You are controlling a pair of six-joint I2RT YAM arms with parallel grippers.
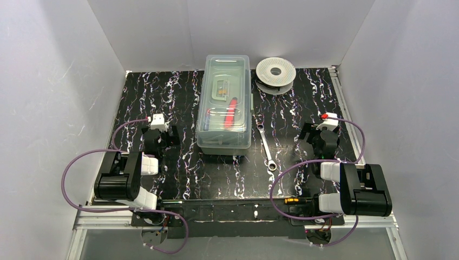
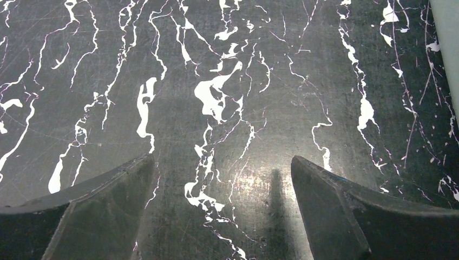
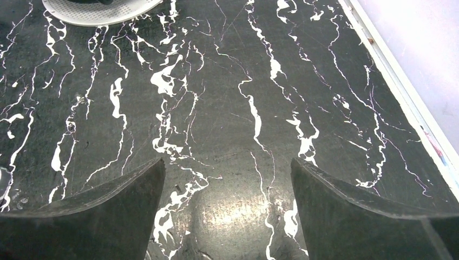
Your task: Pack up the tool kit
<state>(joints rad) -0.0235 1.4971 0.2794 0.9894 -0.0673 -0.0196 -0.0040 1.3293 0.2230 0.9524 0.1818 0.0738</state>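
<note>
The tool kit's box (image 1: 224, 103) stands at the back centre of the black marbled table, its clear lid down and a red-handled tool (image 1: 231, 111) showing through it. A silver wrench (image 1: 266, 147) lies on the table just right of the box. My left gripper (image 1: 161, 135) hovers left of the box, open over bare table (image 2: 222, 158), with a pale edge of the box (image 2: 448, 43) at the far right of the left wrist view. My right gripper (image 1: 318, 135) is right of the wrench, open and empty (image 3: 227, 161).
A round white wire spool (image 1: 276, 73) sits at the back right, its rim (image 3: 97, 10) at the top left of the right wrist view. White walls enclose the table on three sides. A metal rail (image 3: 400, 92) runs along the right edge. A small orange-and-black item (image 1: 292, 200) lies by the near rail.
</note>
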